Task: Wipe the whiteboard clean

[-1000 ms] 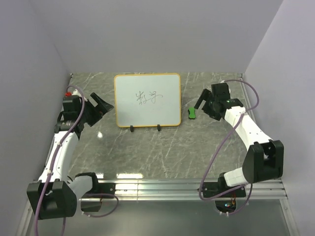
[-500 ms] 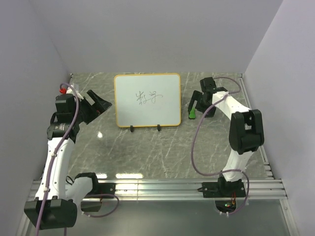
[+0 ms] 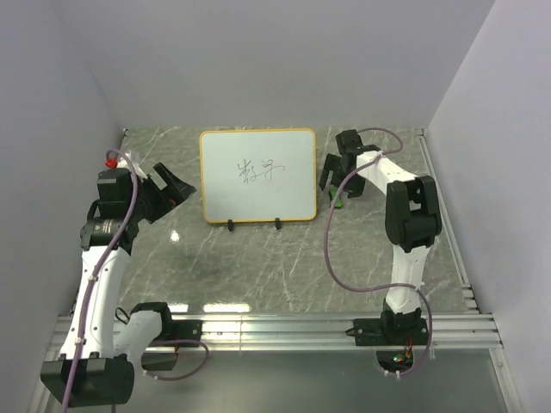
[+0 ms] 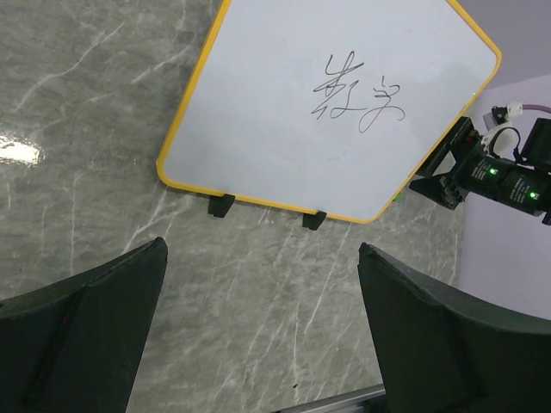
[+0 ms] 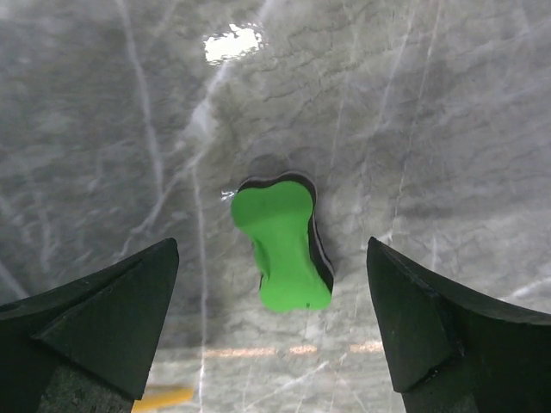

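Right gripper (image 5: pixel 272 249) hangs with its jaws spread wide and empty, straddling the green eraser (image 5: pixel 282 245). The eraser lies flat on the table (image 3: pixel 258 267) directly beneath the gripper, between the fingers, and apparently not yet gripped. The whiteboard (image 3: pixel 258 175) stands on its feet just to the gripper's left, with black writing (image 3: pixel 261 171) unerased at its centre. The step in hand looks like picking up the eraser, so the next move calls for lowering and closing across its narrow waist. The left gripper (image 3: pixel 176 185), also wide and empty, sits beyond the board's far side.
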`<state>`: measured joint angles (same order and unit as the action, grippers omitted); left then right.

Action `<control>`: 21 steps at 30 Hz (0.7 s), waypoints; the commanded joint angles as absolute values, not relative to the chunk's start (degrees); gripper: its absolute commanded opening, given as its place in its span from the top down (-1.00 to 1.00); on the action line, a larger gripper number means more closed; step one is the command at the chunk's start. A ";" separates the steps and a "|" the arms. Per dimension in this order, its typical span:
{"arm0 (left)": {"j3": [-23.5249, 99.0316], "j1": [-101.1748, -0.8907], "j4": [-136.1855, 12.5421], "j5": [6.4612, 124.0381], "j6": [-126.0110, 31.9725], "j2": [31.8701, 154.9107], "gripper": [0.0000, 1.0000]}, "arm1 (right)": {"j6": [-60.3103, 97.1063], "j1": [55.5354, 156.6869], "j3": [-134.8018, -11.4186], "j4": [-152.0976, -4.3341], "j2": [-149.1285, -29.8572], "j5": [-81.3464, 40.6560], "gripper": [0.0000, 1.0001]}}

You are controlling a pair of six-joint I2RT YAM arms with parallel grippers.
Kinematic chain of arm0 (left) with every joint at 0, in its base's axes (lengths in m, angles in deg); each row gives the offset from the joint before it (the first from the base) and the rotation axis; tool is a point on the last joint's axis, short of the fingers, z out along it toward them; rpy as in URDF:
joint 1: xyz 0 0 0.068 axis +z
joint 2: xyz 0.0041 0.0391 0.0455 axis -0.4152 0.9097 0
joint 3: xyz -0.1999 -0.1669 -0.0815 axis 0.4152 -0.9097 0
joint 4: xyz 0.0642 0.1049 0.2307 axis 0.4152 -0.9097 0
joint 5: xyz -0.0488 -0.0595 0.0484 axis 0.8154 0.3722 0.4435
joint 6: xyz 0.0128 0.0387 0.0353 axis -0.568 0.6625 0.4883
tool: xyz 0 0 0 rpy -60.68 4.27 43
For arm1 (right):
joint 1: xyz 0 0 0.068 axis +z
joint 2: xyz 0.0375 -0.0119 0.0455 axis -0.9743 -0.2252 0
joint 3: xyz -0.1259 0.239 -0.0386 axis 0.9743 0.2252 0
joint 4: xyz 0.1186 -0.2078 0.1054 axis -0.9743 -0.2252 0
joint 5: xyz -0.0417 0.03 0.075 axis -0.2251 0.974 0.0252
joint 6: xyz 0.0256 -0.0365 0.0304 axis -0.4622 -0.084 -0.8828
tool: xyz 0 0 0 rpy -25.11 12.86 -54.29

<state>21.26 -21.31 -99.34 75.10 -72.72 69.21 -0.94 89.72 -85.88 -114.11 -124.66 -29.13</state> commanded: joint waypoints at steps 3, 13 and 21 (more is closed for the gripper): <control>24.73 -21.72 -98.38 74.48 -71.48 71.42 -0.99 | -1.16 91.57 -88.71 -114.97 -127.41 -31.85 -0.89; 25.61 -21.98 -96.27 73.34 -71.04 74.58 -0.99 | -1.33 94.03 -85.55 -115.06 -128.21 -34.75 -0.47; 25.26 -22.07 -94.25 73.16 -70.60 77.13 -0.99 | -0.10 94.12 -89.23 -118.40 -130.75 -37.74 0.13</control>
